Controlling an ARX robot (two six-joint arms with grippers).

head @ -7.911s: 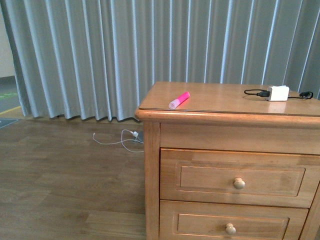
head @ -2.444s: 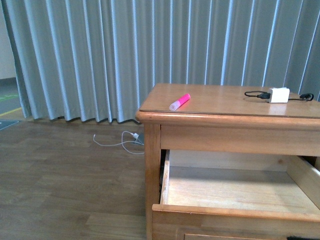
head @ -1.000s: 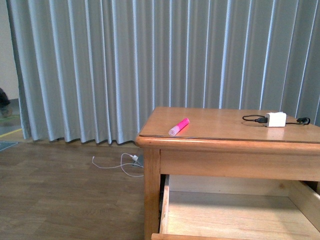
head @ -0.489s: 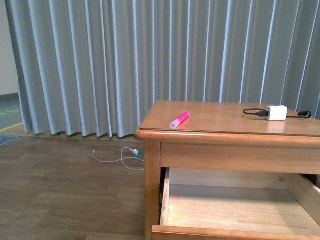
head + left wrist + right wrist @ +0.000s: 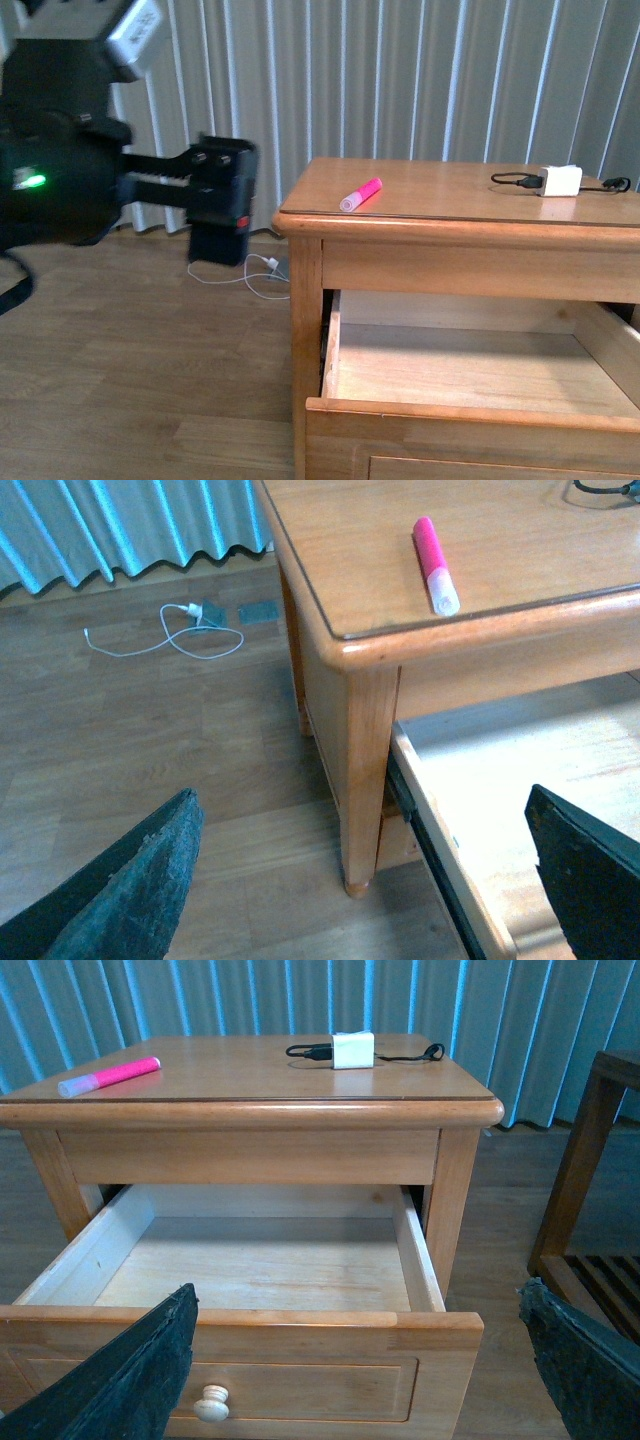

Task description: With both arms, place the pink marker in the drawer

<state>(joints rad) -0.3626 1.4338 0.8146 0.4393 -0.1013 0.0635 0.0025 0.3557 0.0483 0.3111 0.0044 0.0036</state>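
Front view: pink marker [image 5: 360, 195] lies flat on the cabinet top [image 5: 450, 205] near its front-left corner, untouched. Drawer [image 5: 470, 412] below it is pulled open. Left arm [image 5: 90, 170] hangs beside the cabinet, well apart from the marker. Left gripper [image 5: 360, 810] is spread wide and empty. Right gripper [image 5: 357, 1295] is spread too, facing the drawer front, apparently not touching it. Step in hand: reaching for the marker. Next the left gripper must get above it and close across the barrel.

No writing can be read anywhere — the pale plate [image 5: 136, 30] on the left arm [image 5: 60, 170] is blurred.
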